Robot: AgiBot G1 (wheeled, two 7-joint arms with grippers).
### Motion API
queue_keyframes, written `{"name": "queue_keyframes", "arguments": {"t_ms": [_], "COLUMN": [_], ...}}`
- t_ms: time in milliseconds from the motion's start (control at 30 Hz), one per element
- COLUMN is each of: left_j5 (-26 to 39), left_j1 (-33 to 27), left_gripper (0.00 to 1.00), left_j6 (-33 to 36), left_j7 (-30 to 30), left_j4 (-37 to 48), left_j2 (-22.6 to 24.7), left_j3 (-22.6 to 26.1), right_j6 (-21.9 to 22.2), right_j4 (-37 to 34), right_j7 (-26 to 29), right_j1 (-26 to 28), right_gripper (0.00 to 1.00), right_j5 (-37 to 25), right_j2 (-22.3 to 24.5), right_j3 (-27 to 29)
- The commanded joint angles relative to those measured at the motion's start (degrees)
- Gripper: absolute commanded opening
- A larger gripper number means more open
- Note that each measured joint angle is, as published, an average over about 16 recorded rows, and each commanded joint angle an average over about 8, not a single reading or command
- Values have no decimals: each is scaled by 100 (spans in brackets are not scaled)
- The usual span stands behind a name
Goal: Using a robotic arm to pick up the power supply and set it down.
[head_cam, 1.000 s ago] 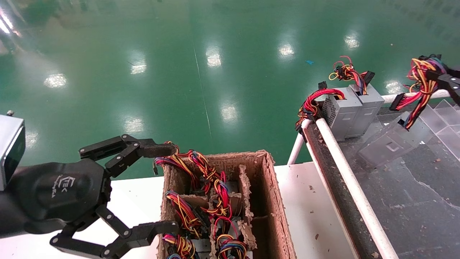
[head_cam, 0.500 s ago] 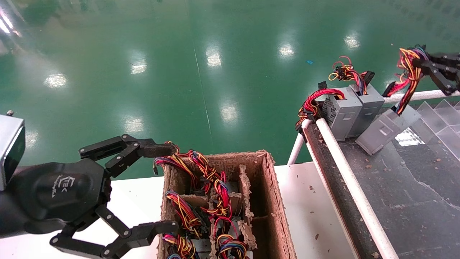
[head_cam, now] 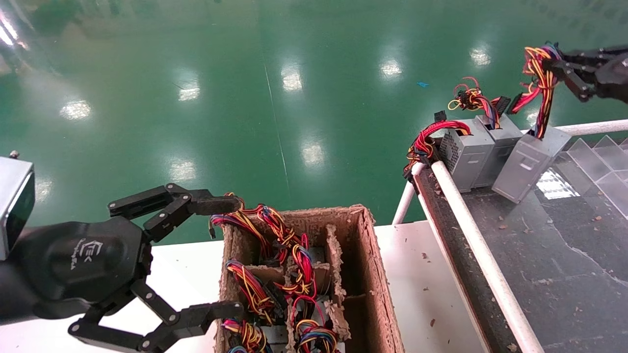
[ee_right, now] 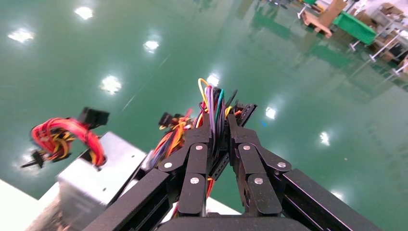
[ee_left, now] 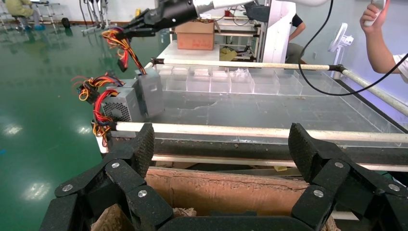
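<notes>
The power supply (head_cam: 527,164) is a plain grey box standing tilted on the dark belt (head_cam: 564,274), its lower end on the surface, beside two other grey supplies. Its yellow, red and purple wire bundle (head_cam: 539,83) rises to my right gripper (head_cam: 554,63), which is shut on the wires above the box. In the right wrist view the wires (ee_right: 211,103) run between the closed fingers of the right gripper (ee_right: 219,120). The left wrist view shows this power supply (ee_left: 151,91) from afar. My left gripper (head_cam: 225,255) stands open beside the cardboard box, holding nothing.
A divided cardboard box (head_cam: 373,274) with several wired supplies sits on the white table (head_cam: 422,284). A vent-faced supply (head_cam: 463,154) and another grey one (head_cam: 500,135) stand at the belt's far corner. White rails (head_cam: 471,240) edge the belt; clear dividers (head_cam: 603,162) lie at right.
My right gripper has moved left and farther off with the wire bundle. The power supply swung more upright and closer to the two other boxes. The left arm has not moved.
</notes>
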Motion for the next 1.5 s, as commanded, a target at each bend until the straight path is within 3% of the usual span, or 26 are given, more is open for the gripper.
{"name": "queue_keyframes", "arguments": {"t_ms": [33,400,433,667,700,1100,1500], "left_j5": [0,-1,-1,-1,-1,-2,-2], "left_j1": [0,0,0,0,0,-1,0], "left_gripper": [100,100,100,100,100,100,100], "left_j6": [0,0,0,-1,-1,-1,-2], "left_j7": [0,0,0,1,1,1,2], "left_j4": [0,0,0,0,0,0,2], "left_j2": [0,0,0,-1,-1,-1,-1], "left_j3": [0,1,1,1,1,2,3], "right_j6": [61,356,390,599,605,467,-109], "right_j4": [-201,-754,-793,-991,-1010,-1155,-763], "right_j7": [-100,-530,-555,-683,-696,-766,-538], "right_j1": [160,490,497,497,494,475,208], "right_gripper": [0,0,5,92,100,100,100], "right_j5": [-60,-105,-104,-84,-80,-60,364], "right_j2": [-105,-380,-401,-529,-540,-606,-394], "right_j3": [-34,-45,-44,-26,-23,-11,156]}}
